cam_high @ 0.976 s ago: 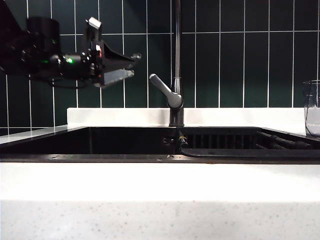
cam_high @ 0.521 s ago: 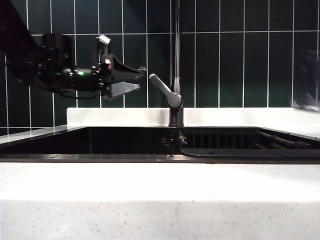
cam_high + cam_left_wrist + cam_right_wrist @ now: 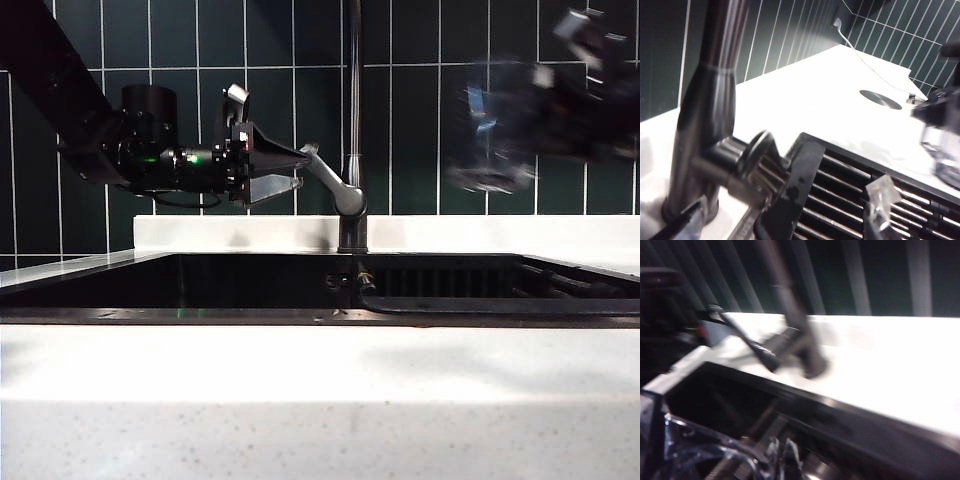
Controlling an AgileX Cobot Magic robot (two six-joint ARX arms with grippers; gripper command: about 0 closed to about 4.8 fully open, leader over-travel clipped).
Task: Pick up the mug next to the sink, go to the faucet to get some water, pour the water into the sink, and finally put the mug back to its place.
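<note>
dark green wall tiles with white grout back a white speckled counter [image 3: 320, 400], into which the wide black rectangular sink [image 3: 250, 285] is set, a ribbed dark rack [image 3: 900, 200] lying inside it. behind the basin the tall slim metallic faucet [image 3: 354, 120] rises from its dark cylindrical base, its grey lever handle [image 3: 328, 180] angled up and to the left. the left gripper [image 3: 293, 168] reaches in level from the left of the exterior view, its claw spread wide with the tips at the end of the lever, one on the near side and one on the wall side of it; the left wrist view shows the lever's end [image 3: 757, 160] between the spread fingers [image 3: 882, 192]. the right gripper [image 3: 500, 130] hangs blurred in the air to the right of the faucet pipe, above the sink, pressed shut on the clear faceted glass mug [image 3: 485, 125], whose glass rim [image 3: 705, 450] fills the near corner of the right wrist view. a white cable [image 3: 870, 65] and a round dark disc [image 3: 880, 99] lie on the far counter.
</note>
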